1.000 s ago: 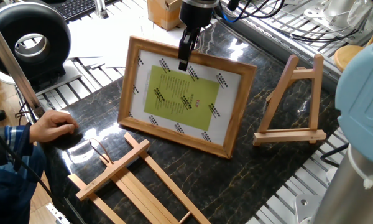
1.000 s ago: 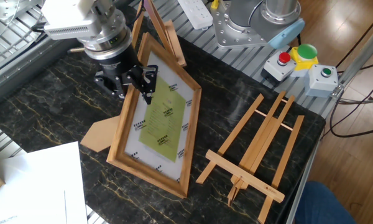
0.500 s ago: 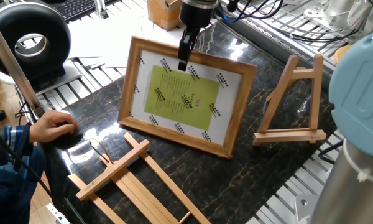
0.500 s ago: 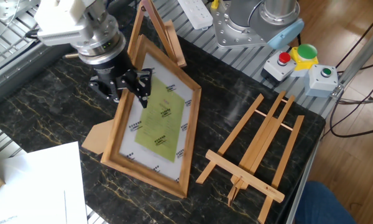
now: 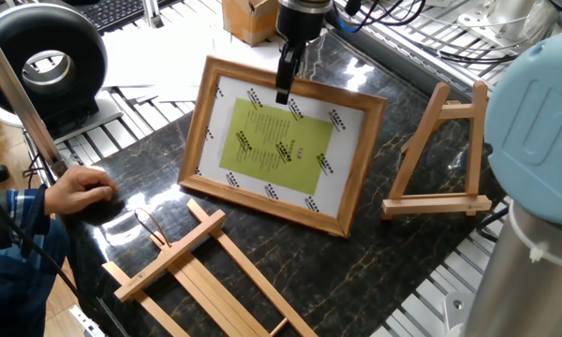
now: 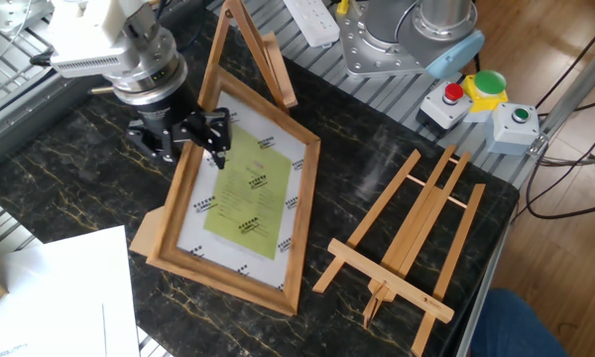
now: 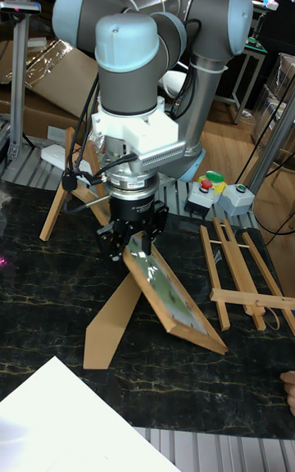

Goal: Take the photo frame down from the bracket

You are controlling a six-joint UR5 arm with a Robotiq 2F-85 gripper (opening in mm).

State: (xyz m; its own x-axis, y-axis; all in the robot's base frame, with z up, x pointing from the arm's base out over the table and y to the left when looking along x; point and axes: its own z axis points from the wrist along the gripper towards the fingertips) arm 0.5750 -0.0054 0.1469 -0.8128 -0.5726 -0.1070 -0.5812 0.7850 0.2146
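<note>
The photo frame (image 5: 276,145) (image 6: 240,198) (image 7: 170,292), light wood with a white mat and a yellow-green sheet, leans back on the black marble table, its lower edge resting on the surface. My gripper (image 5: 283,89) (image 6: 193,139) (image 7: 131,252) is shut on the frame's top rail. The bracket (image 5: 440,154) (image 6: 248,50) (image 7: 70,185), a small A-shaped wooden easel, stands upright and bare beside the frame, apart from it. A brown prop (image 6: 149,226) (image 7: 111,316) sticks out behind the frame.
A longer slatted easel (image 5: 206,271) (image 6: 407,248) (image 7: 242,275) lies flat on the table. A person's hand (image 5: 75,187) rests at the table's edge. White paper (image 6: 50,297), a button box (image 6: 486,94) and a cardboard box (image 5: 248,19) sit around the table.
My gripper has carried the frame's top rail lower, so the frame now leans back flatter. The bracket and the long easel have not moved.
</note>
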